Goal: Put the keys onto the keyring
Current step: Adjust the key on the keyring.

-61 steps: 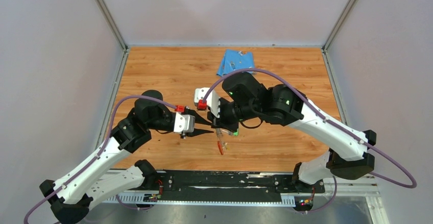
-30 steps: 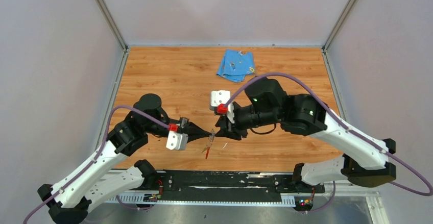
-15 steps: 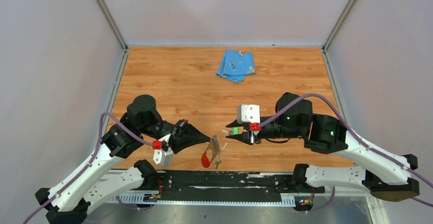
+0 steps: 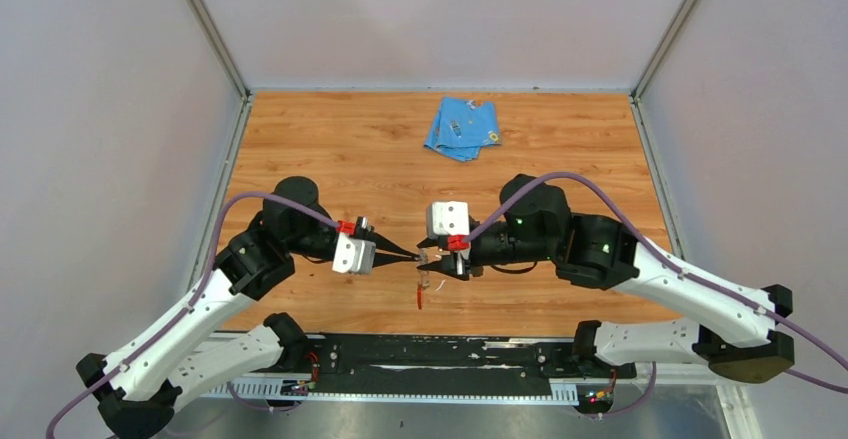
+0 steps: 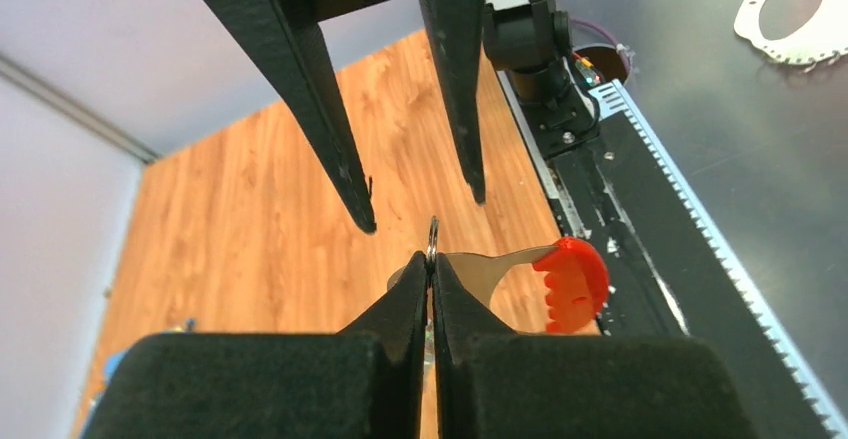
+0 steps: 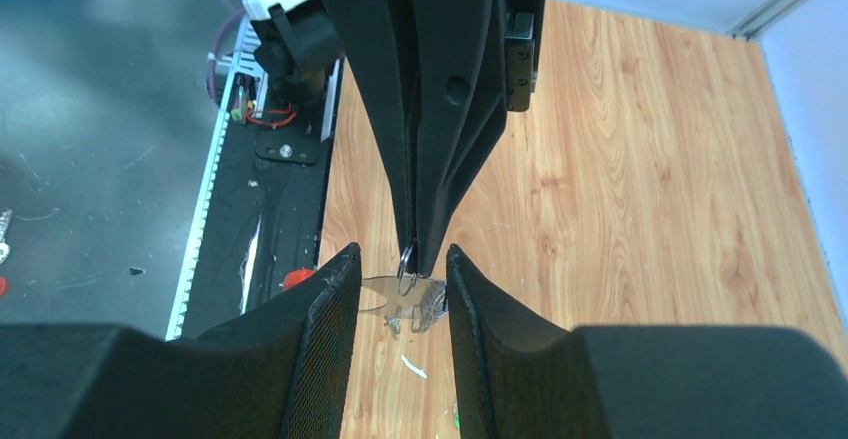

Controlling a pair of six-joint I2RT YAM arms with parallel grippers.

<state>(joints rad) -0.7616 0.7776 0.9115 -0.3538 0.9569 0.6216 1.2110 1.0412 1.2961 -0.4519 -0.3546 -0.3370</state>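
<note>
My left gripper (image 5: 432,257) is shut on a thin wire ring at the top of the keyring (image 5: 500,271), a flat silvery piece with a red end (image 5: 570,281). In the top view the keyring (image 4: 420,291) hangs below the left gripper (image 4: 413,256), above the table's front middle. My right gripper (image 6: 402,251) is open, with a finger on each side of the left fingertips (image 6: 430,159) and the ring; in the top view it (image 4: 436,264) meets the left one tip to tip. Small silvery key-like pieces (image 6: 430,304) hang by the ring; their head colours do not show.
A folded blue cloth (image 4: 462,127) lies at the back middle of the wooden table (image 4: 330,149). The black base rail (image 4: 430,354) runs along the front edge. A white scrap (image 6: 412,366) and a green speck (image 6: 455,419) lie on the wood under the right gripper.
Both grippers meet at the front middle. The keyring, which hung from the right gripper, now hangs from the left fingertips between the right fingers.
</note>
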